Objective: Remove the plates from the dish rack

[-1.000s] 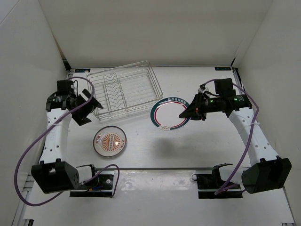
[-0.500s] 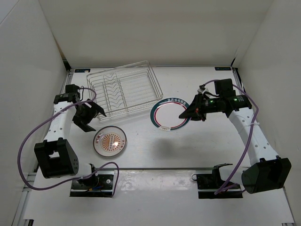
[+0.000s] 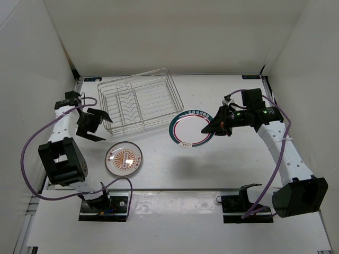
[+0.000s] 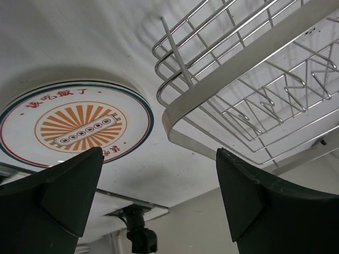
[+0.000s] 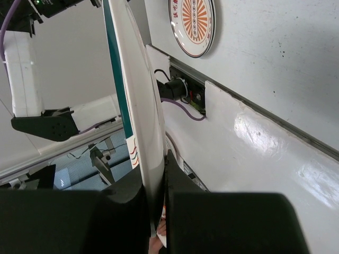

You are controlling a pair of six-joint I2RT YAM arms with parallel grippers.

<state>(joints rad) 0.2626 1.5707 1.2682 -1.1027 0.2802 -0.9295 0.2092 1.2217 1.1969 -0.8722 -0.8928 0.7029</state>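
Top external: right gripper [image 3: 206, 127] pinched on teal-rimmed plate [image 3: 192, 128] rim, right of dish rack [image 3: 139, 103]; thin edge grip may slip, dropping it. Left gripper [image 3: 97, 125] wide open, empty; sunburst plate [image 3: 123, 158] on table [image 3: 222, 169]

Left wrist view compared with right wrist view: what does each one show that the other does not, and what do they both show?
Only the left wrist view shows the dish rack, one corner of it, and the left gripper, open and holding nothing. Only the right wrist view shows the teal-rimmed plate, seen edge-on and clamped in the right gripper. Both views show the sunburst plate lying flat on the white table.
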